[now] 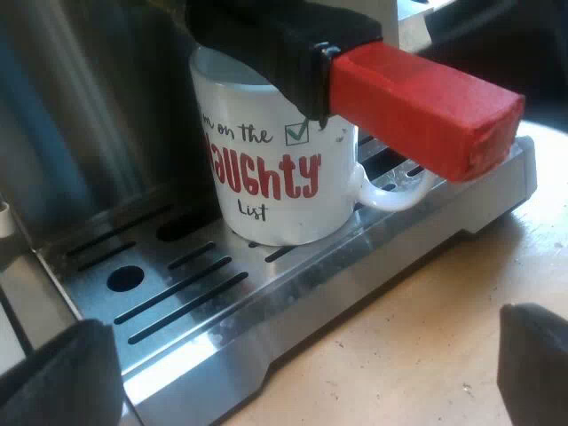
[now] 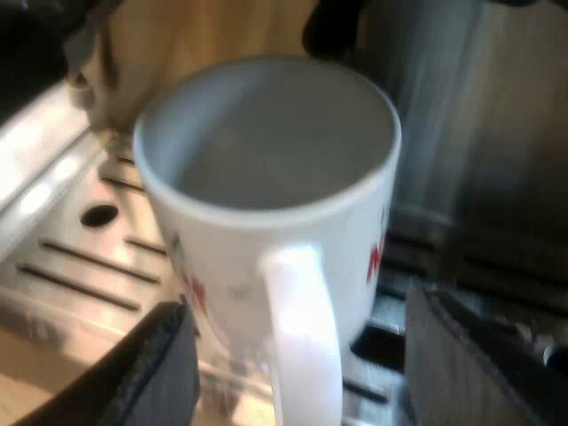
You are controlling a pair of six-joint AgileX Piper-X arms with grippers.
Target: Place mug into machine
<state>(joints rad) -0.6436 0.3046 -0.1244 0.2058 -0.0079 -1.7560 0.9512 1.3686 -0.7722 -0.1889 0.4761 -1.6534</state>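
Note:
A white mug (image 1: 280, 177) with red "Naughty List" lettering stands upright on the espresso machine's slotted metal drip tray (image 1: 177, 297). The locked holder's dark handle reaches out over its rim and ends in red (image 1: 426, 111). My left gripper (image 1: 297, 390) is open and held back from the tray's edge, with nothing between its fingers. In the right wrist view the mug (image 2: 266, 142) is empty and its handle (image 2: 302, 337) points at the camera. My right gripper (image 2: 311, 373) is open, one finger on each side of the handle, neither touching it.
The machine's steel front wall (image 1: 80, 115) rises behind the mug. The drip tray (image 2: 80, 266) has long slots and a round hole. A wooden tabletop (image 1: 426, 346) lies below the tray's edge.

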